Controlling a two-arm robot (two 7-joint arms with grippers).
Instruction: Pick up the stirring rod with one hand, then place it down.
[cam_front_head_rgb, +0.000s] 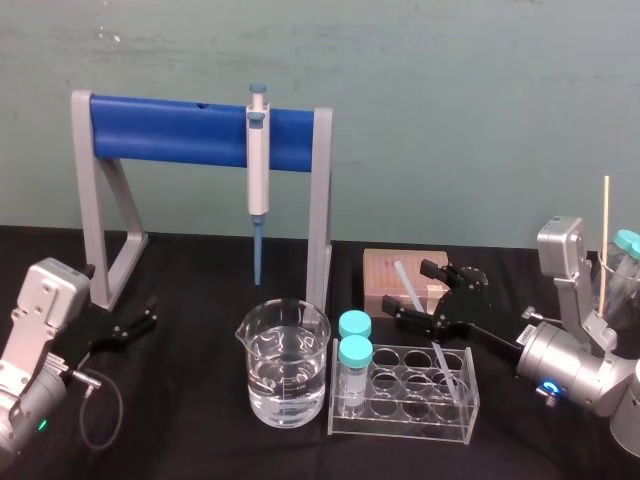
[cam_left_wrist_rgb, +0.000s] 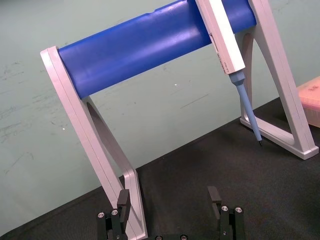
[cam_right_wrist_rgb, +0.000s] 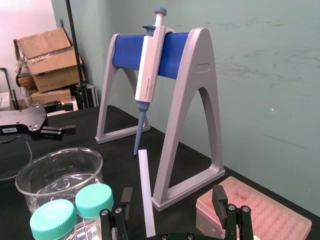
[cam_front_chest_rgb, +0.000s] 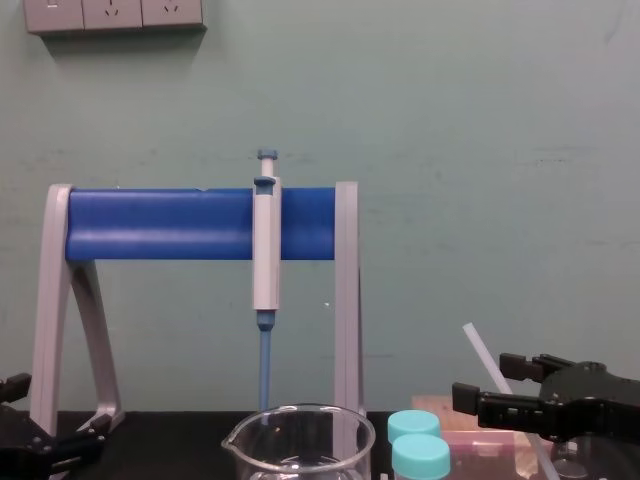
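Stirring rod (cam_right_wrist_rgb: 145, 192) leans in rack (cam_front_head_rgb: 400, 420) on black table (cam_front_head_rgb: 190, 400); right pincer (cam_right_wrist_rgb: 172, 196) apart around it.

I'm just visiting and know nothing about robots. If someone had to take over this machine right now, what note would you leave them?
Right claw: open, one finger on each side of the stirring rod, not gripping it.
Left claw: open, idle by the foot of the pipette stand.
Stirring rod: leaning tilted in the clear tube rack, with its upper part passing between the right claw's fingers.
Done: right claw is lined up on the rod.
Left: shut on the rod, lift it out, set it down.
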